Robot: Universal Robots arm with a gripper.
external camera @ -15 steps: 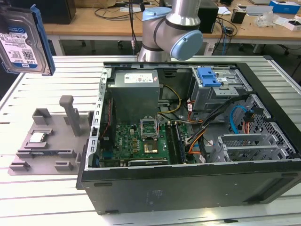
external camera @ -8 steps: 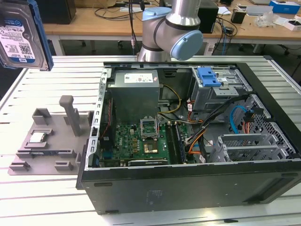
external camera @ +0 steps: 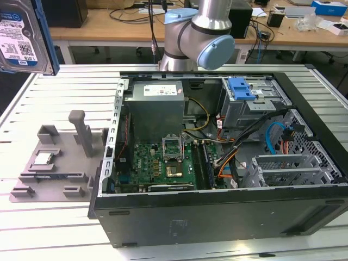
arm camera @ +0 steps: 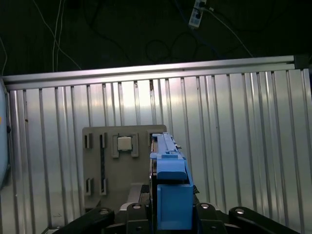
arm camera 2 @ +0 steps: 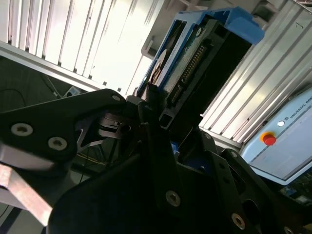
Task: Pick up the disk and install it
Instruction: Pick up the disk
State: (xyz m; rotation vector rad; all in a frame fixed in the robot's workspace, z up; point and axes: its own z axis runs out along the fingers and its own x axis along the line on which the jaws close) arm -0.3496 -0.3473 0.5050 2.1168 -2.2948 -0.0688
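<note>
A slatted aluminium table [external camera: 65,87] fills the exterior view, with cluttered wooden workbenches [external camera: 109,24] along the top edge. An open computer case [external camera: 217,209] lies on its side across the centre and right of the frame. A grey fixture tray [external camera: 60,163] sits at lower left, carrying a small square chip [external camera: 42,159].

The disk [external camera: 24,38] hangs in the air at the upper left corner of the exterior view, clear of the table and well apart from the case. In the second wrist view the gripper [arm camera 2: 153,109] has its black fingers closed onto the disk's lower end, and the blue rail and connector edge stick out beyond them.

The hold looks to be near one end only, so a sharp swing could tilt the disk or let it slip. The drive cage [external camera: 255,106] at upper right is topped by a blue bracket [external camera: 242,88], with loose cables [external camera: 272,138] beside it. A skewed approach could jam the rail on the cage mouth or snag those wires.
</note>
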